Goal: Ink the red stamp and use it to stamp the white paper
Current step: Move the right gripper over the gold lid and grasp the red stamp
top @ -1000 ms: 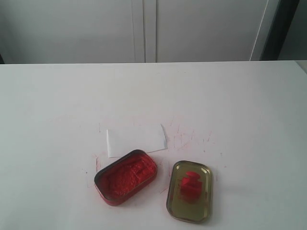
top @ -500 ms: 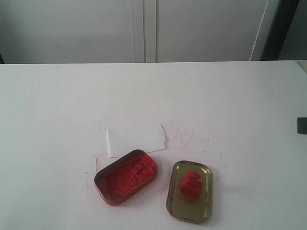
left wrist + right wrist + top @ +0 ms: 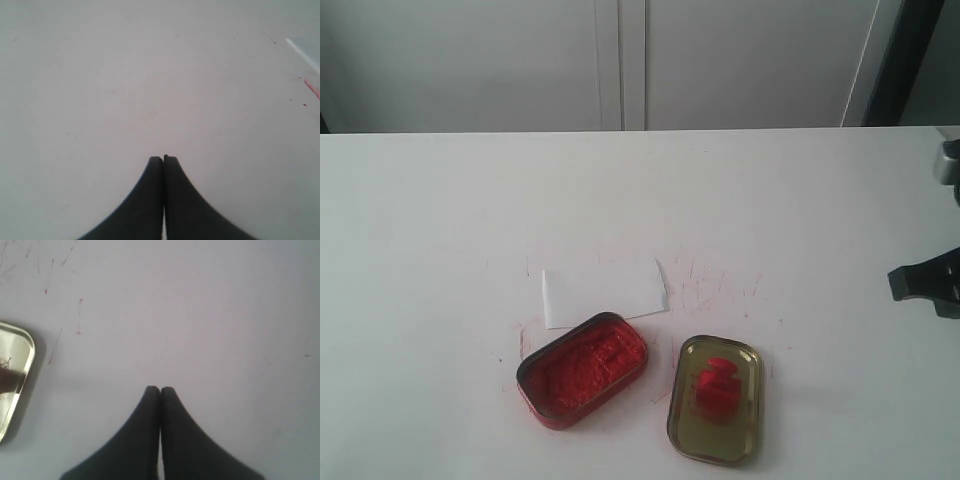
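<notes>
The red stamp [image 3: 713,387] lies inside the gold tin lid [image 3: 688,427] near the table's front. To its left stands the open red-filled tin [image 3: 582,369], and just behind that lies the white paper [image 3: 604,290]. My right gripper [image 3: 901,283] enters from the right edge, well apart from the lid; in the right wrist view this gripper [image 3: 160,389] is shut and empty over bare table, with the lid's corner [image 3: 17,375] off to one side. My left gripper [image 3: 163,159] is shut on nothing above bare table; the exterior view does not show it.
Faint red ink smudges [image 3: 705,285] mark the white table [image 3: 440,220] around the paper and tins. A white cabinet front [image 3: 620,60] rises behind the table's far edge. A thin paper edge [image 3: 303,54] shows in the left wrist view.
My right arm has come into the exterior view from the right edge and moved inward toward the lid. The stamp, tins and paper have not moved.
</notes>
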